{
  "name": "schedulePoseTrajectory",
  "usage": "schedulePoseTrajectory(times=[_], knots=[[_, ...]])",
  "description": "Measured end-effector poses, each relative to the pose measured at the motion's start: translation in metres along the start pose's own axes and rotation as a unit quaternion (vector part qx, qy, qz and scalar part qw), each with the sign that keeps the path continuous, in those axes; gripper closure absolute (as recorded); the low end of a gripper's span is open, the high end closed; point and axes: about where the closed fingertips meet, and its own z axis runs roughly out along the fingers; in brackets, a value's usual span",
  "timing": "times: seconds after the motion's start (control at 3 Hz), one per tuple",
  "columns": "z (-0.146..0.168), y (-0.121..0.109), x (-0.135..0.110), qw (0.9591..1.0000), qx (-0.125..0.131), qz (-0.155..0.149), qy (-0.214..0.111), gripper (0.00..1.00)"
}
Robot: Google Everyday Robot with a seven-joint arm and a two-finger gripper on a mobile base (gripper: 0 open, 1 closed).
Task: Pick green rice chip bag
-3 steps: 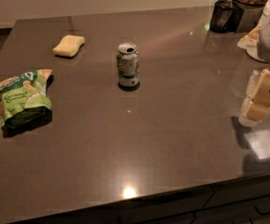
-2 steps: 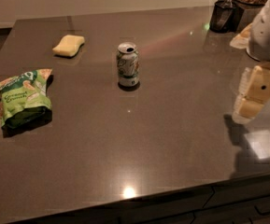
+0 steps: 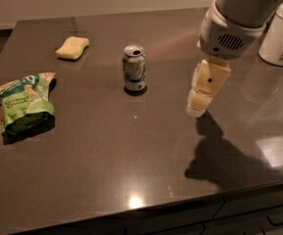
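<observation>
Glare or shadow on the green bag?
Camera view: dim, warm light; glare spots on the table at its front edge and left of the green rice chip bag, none on it; gripper, right of the soda can, shadows only bare table.

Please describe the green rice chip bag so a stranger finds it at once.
On the dark table, look near the left edge, opposite the gripper hovering at right. The green rice chip bag lies there: crumpled, bright green, unlike the yellow sponge and upright soda can.

Dark table holds green rice chip bag, sponge, soda can, white jar; tool hovers above.
</observation>
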Motion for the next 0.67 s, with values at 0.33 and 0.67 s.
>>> schedulePoseTrajectory(times=[0.33,0.67], knots=[[0.021,-0.001,-0.042,0.9998,0.007,0.017,0.002,0.00],[0.042,0.000,-0.091,0.9998,0.005,0.020,-0.008,0.00]])
